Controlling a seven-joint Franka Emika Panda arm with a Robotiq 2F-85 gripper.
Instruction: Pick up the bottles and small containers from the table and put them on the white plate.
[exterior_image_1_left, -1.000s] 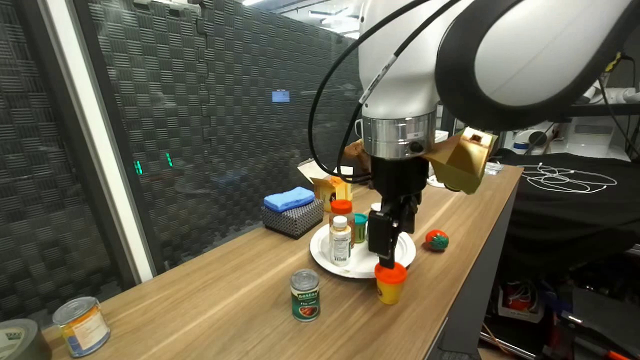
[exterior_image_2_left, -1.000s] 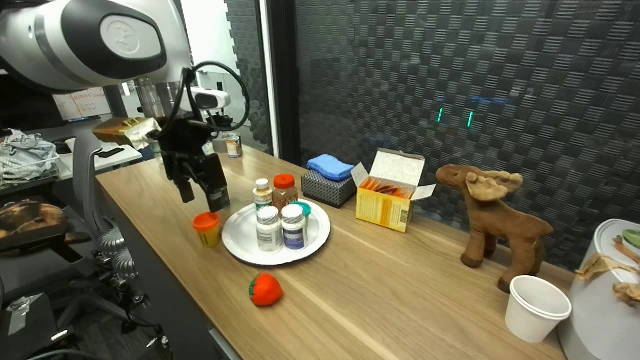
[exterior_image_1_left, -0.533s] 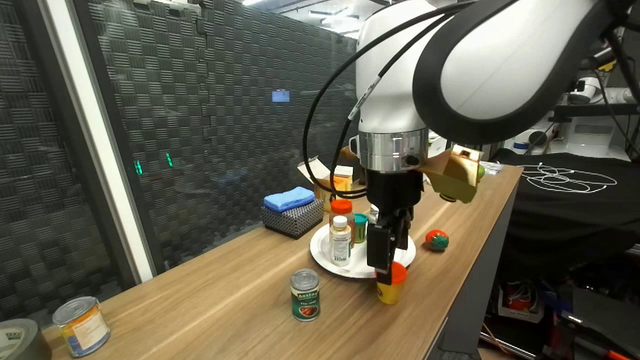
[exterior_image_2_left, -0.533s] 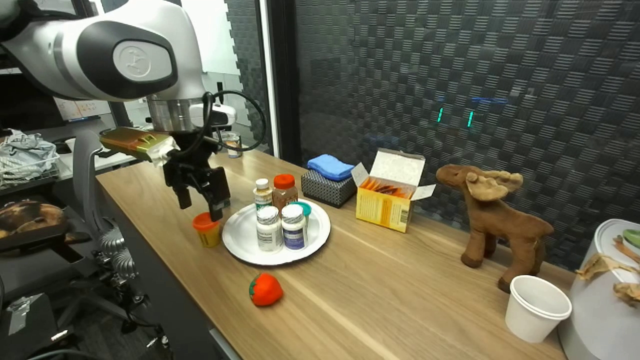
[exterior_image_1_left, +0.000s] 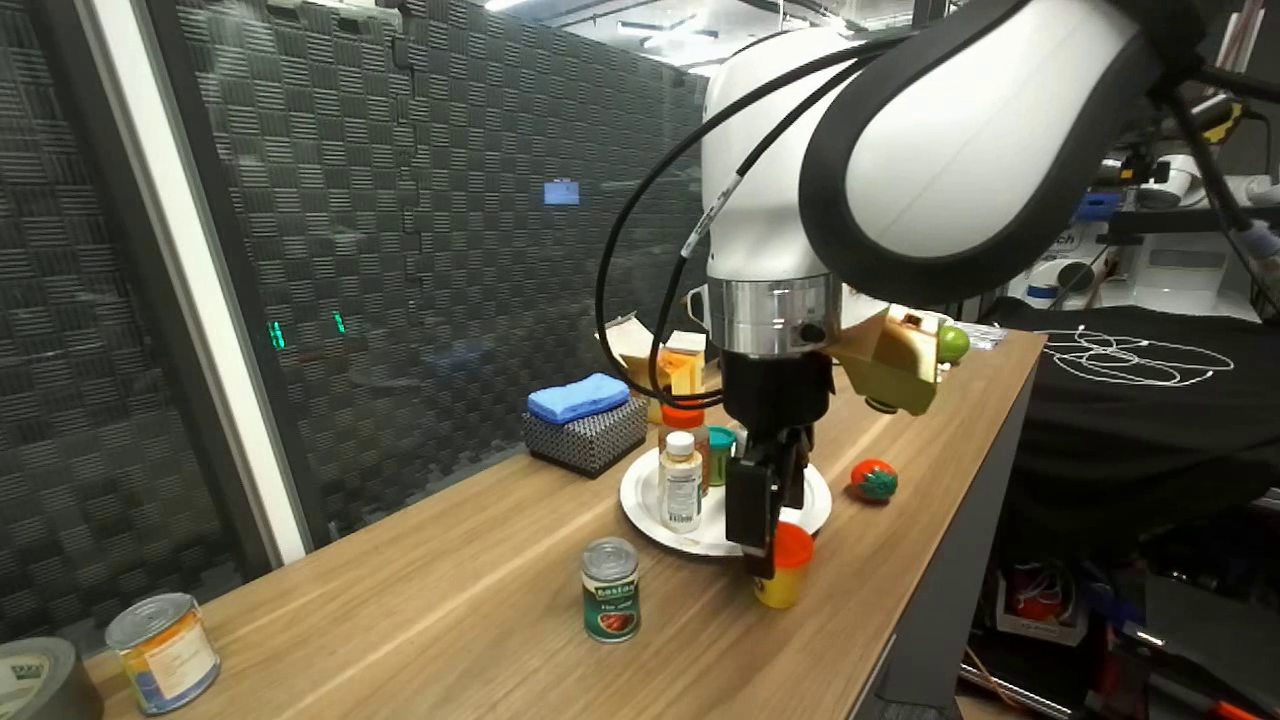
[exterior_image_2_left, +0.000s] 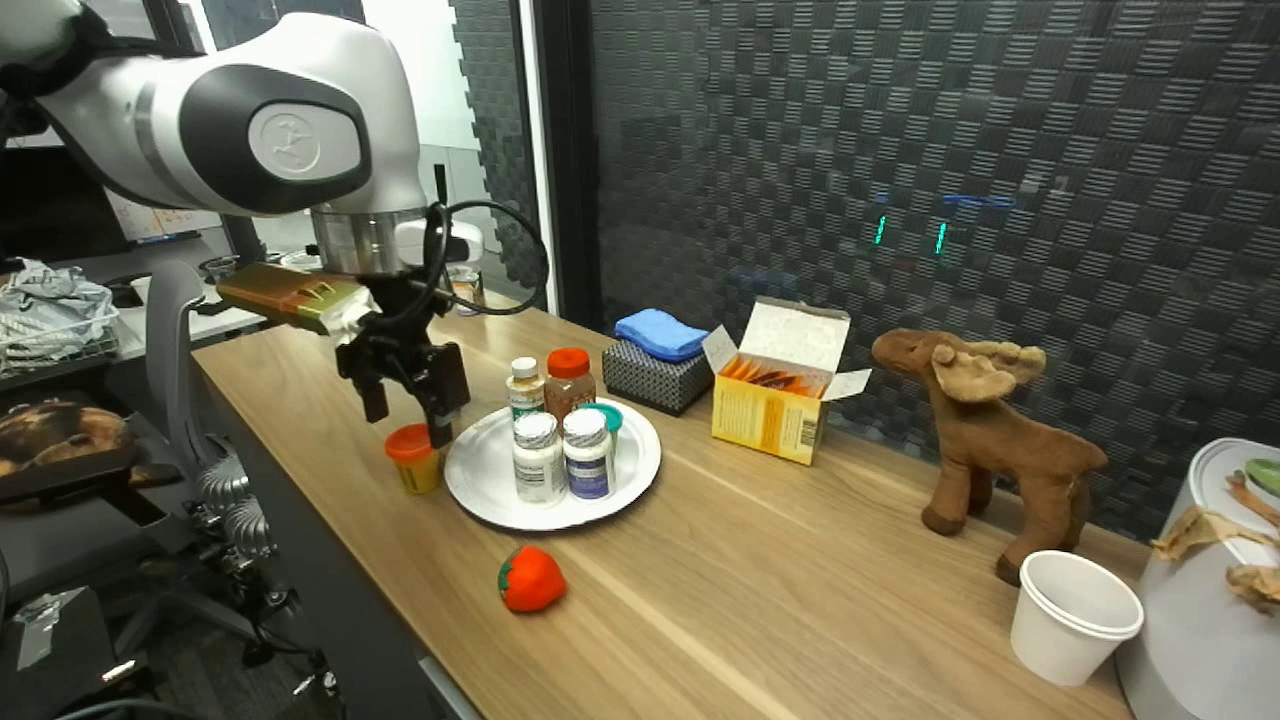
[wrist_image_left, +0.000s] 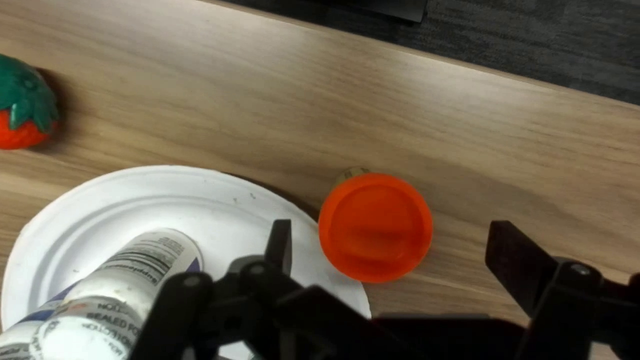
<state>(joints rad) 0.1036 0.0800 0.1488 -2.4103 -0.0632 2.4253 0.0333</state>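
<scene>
A yellow tub with an orange lid (exterior_image_1_left: 788, 560) stands on the table beside the white plate (exterior_image_2_left: 480, 490); it also shows in an exterior view (exterior_image_2_left: 414, 468) and in the wrist view (wrist_image_left: 375, 227). My gripper (wrist_image_left: 390, 224) is open and empty, its fingers at either side of the lid in the wrist view, the left finger over the plate's rim. In both exterior views its fingertips are near lid height. On the plate stand a small white-capped bottle (exterior_image_1_left: 681, 490), a red-lidded jar (exterior_image_2_left: 570, 385), a teal-lidded tub (exterior_image_2_left: 611, 420) and two white bottles (exterior_image_2_left: 538, 465) (exterior_image_2_left: 588, 460).
A green can (exterior_image_1_left: 611, 592) stands in front of the plate; another can (exterior_image_1_left: 165, 655) and a tape roll (exterior_image_1_left: 40, 680) are farther off. A toy strawberry (exterior_image_2_left: 532, 580), a tea box (exterior_image_2_left: 770, 420), a dark box with blue cloth (exterior_image_2_left: 655, 375), a plush moose (exterior_image_2_left: 1010, 450) and cups (exterior_image_2_left: 1070, 620) stand around.
My gripper has come down towards the orange-lidded tub, shifting slightly sideways, and stays open. The tub, the plate and the bottles have not moved.
</scene>
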